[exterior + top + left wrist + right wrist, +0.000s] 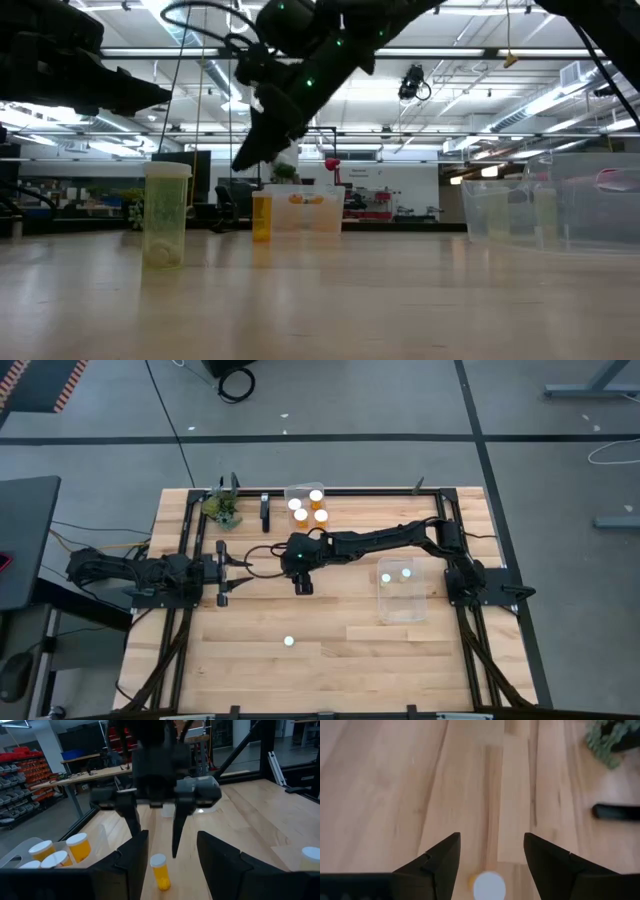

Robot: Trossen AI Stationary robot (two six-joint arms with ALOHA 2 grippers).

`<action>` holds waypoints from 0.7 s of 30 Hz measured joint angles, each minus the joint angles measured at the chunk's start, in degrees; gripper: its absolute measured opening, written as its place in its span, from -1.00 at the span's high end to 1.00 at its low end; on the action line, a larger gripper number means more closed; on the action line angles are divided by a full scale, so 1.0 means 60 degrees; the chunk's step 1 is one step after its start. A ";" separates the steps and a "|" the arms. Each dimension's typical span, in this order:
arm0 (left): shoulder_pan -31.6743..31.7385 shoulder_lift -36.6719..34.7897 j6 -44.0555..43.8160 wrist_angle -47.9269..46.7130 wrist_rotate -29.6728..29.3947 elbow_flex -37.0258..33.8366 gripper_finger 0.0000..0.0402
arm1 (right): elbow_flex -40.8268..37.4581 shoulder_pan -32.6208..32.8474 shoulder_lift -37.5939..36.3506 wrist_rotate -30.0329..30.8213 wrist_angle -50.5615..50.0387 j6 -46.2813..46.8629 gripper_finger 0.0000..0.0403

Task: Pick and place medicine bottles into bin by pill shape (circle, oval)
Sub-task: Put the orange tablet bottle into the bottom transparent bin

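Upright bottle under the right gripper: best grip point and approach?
Grip the bottle across its amber body just under the white cap, coming straight down. It stands upright and alone, and the right gripper hangs above it, fingers open.

Two matte black jointed arms, black cables trailing, with tapered dark fingers [442,862]

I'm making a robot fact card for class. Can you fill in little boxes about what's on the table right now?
right gripper: open, above a small bottle mid-table
left gripper: open, waiting at the table's left side
clear bin by far edge: four bottles
clear bin at right: two bottles
lone bottle: near front edge
plant: far-left corner
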 joint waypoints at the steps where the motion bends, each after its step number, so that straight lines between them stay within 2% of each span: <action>1: 0.0003 0.0000 0.0001 0.0000 0.0002 0.0000 0.12 | -0.0157 -0.0035 0.0000 0.0000 0.0083 -0.0007 -0.12; 10: 0.0001 0.0000 -0.0001 0.0002 0.0001 0.0000 0.10 | -0.1127 -0.0218 0.0000 -0.0272 0.0517 0.0239 -0.11; 21: -0.0001 0.0000 -0.0003 -0.0001 -0.0001 0.0000 0.10 | -0.1173 -0.0218 -0.0007 -0.0277 0.0596 0.0248 0.01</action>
